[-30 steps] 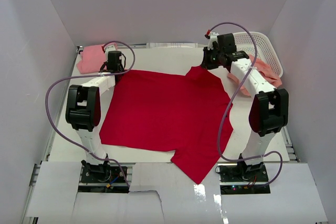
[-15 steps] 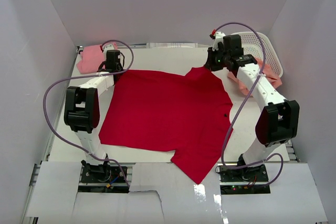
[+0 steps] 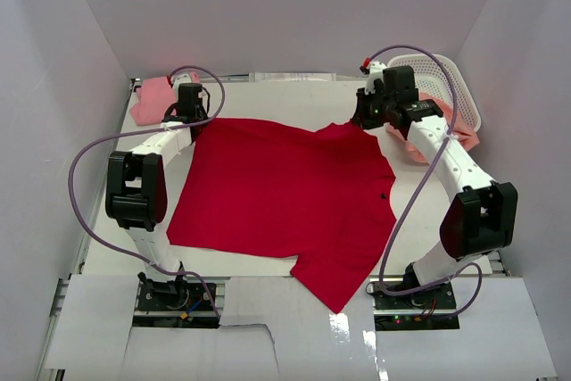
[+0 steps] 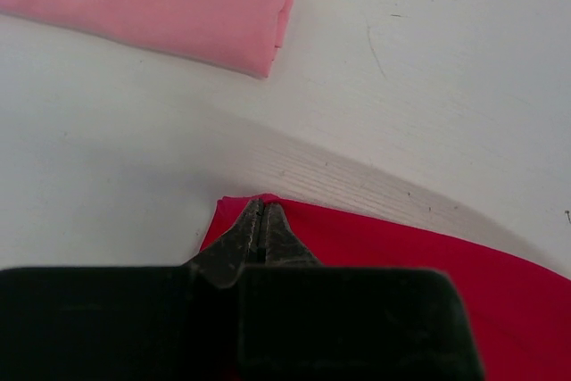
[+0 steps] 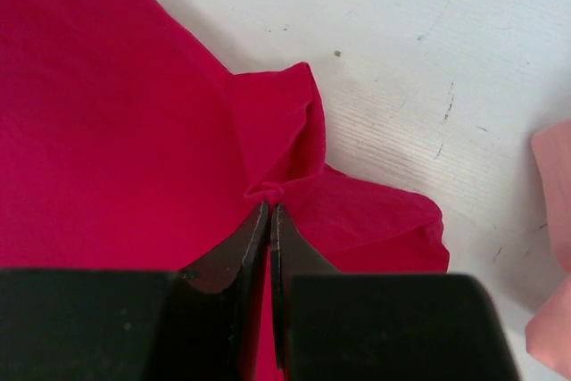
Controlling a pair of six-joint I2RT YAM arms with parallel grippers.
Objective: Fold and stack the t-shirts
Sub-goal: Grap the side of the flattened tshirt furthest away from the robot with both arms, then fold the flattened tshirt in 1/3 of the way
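1. We see the red t-shirt (image 3: 277, 198) spread mostly flat in the middle of the table (image 3: 294, 95), with one sleeve pointing off toward 5 o'clock at the near edge.
2. The left gripper (image 4: 259, 210) has its jaws pressed together on the shirt's 11 o'clock corner. Only the very tip of the cloth looks caught, so we judge it a shallow bite.
3. The right gripper (image 5: 268, 207) is clamped on a small pucker of red cloth at the shirt's 1 o'clock, by the far sleeve. The fabric bunches and folds over around the tips.
4. The pink t-shirt (image 3: 156, 98) lies folded at the table's 10 o'clock, near the red corner but apart from it. The salmon t-shirt (image 3: 451, 131) is loosely draped at 2 o'clock against the basket (image 3: 446, 73).
5. On handling, we judge the red shirt light, limp and not stiff at all. It will sag between the two grips, wrinkle easily and drag on the table surface. It is not fragile. Thin cloth like this can slide out of a tip-only pinch.
6. For taking hold, we judge the corners, hems and shoulder seams best, since the cloth is doubled there. The two far corners should be held as a matched pair so the edge lifts straight. The 11 o'clock corner probably wants a deeper bite. The 5 o'clock sleeve is loose and will flop on any lift.
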